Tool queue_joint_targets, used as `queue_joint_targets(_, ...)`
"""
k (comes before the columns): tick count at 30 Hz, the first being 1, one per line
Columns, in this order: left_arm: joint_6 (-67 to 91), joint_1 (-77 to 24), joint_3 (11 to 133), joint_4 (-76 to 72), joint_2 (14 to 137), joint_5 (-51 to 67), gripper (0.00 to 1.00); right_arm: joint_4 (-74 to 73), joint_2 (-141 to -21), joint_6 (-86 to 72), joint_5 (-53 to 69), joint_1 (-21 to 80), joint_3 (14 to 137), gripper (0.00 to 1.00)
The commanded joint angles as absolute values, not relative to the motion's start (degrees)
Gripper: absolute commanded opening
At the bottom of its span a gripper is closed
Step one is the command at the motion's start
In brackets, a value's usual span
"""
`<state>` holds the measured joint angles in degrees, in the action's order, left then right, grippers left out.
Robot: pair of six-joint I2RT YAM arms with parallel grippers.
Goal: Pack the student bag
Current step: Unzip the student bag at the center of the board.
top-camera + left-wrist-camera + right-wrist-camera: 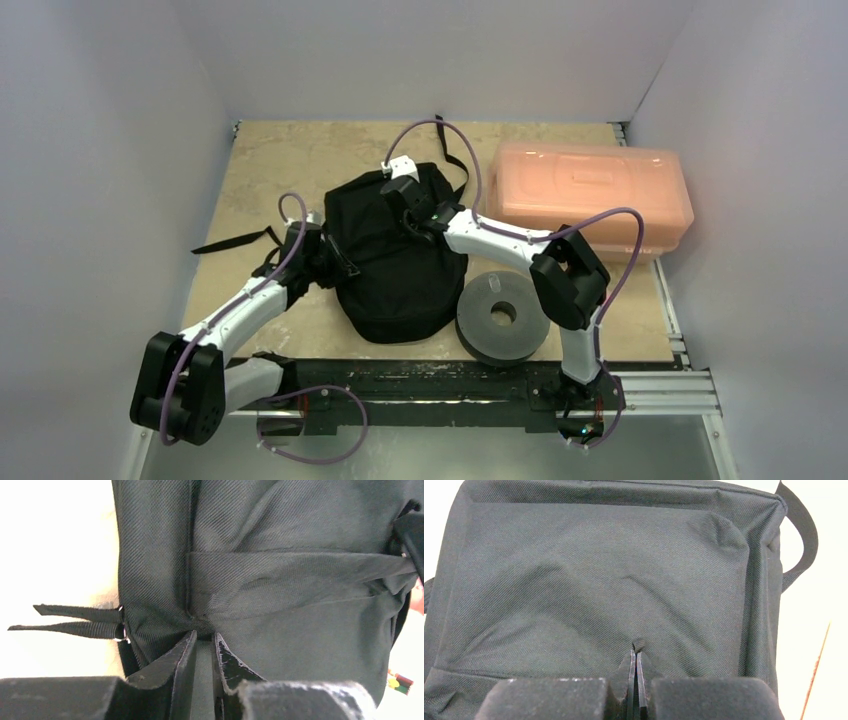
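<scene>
The large floppy black fabric backpack (pixel 395 262) lies mid-table. My left gripper (pixel 204 647) pinches its left-side fabric, and my right gripper (pixel 637 655) clamps a fold at its far end.

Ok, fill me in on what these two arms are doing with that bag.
Both arms are on the student bag, which lies in the middle of the table. The left gripper is closed on a fold of fabric at the bag's left side, near a strap buckle. The right gripper pinches a small tuck of cloth on its far end. The orange lidded box and the grey spool sit outside the bag, to its right.
</scene>
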<state>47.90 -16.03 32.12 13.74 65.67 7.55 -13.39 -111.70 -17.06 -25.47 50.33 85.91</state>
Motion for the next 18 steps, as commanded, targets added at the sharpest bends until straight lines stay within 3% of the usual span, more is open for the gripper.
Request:
queue_joint_targets(1, 51.04, -15.73, 28.02, 4.65, 63.83, 8.94, 0.13, -12.84, -108.74, -16.78, -30.72, 52.72, 88.63, 0.0)
queue_joint_targets(4, 51.0, -15.73, 27.41, 2.56, 64.51, 8.64, 0.0, -13.09, -110.3, -16.64, -33.23, 55.75, 91.21, 0.0)
queue_joint_targets(6, 51.3, -15.73, 26.59, 0.05, 64.81, 8.39, 0.0, -12.06, -111.44, -18.19, -32.0, 57.54, 92.61, 0.0)
queue_joint_targets(8, 51.92, -15.73, 25.1, -3.72, 64.58, 8.56, 0.0, -5.17, -111.47, -21.5, -20.33, 57.89, 91.24, 0.0)
queue_joint_targets(11, 52.77, -15.73, 23.09, -6.26, 63.43, 8.16, 0.0, 17.44, -112.31, -24.84, 3.74, 55.61, 85.0, 0.0)
queue_joint_targets(13, 52.59, -15.78, 22.17, -6.61, 62.16, 7.86, 0.0, 27.87, -114.97, -38.62, 16.21, 53.82, 84.54, 0.0)
queue_joint_targets(18, 52.0, -15.73, 20.47, -7.09, 59.68, 7.98, 0.0, 34.57, -120.89, -48.76, 25.38, 51.17, 86.83, 0.0)
